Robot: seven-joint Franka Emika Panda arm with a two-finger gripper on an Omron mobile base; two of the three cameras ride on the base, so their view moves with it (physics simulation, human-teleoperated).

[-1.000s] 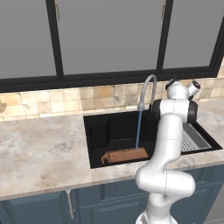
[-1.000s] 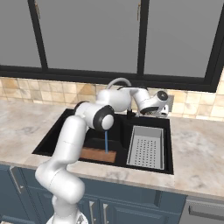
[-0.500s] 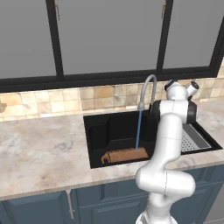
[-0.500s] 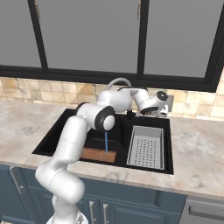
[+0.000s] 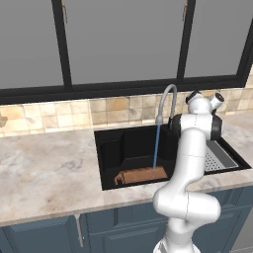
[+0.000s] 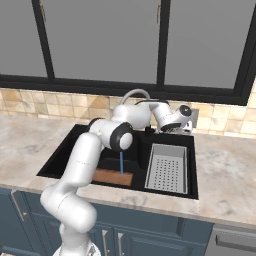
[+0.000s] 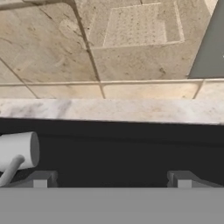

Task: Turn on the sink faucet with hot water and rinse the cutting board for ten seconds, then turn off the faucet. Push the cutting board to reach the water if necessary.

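Sink (image 5: 111, 148), black, set in the marble bench (image 5: 44, 173). Faucet (image 5: 165, 99) arches over the basin; water (image 5: 156, 147) falls straight from its nozzle onto the right end of the board (image 5: 141, 175), which lies flat on the sink floor by the front wall. Grey tray (image 6: 168, 167) occupies the right part of the basin. Jaws (image 7: 112, 179) wide open, gripping nothing, facing the tiled wall (image 7: 131, 43) behind the sink; a grey cylinder (image 7: 17, 151), probably the faucet handle, sits just left of them.
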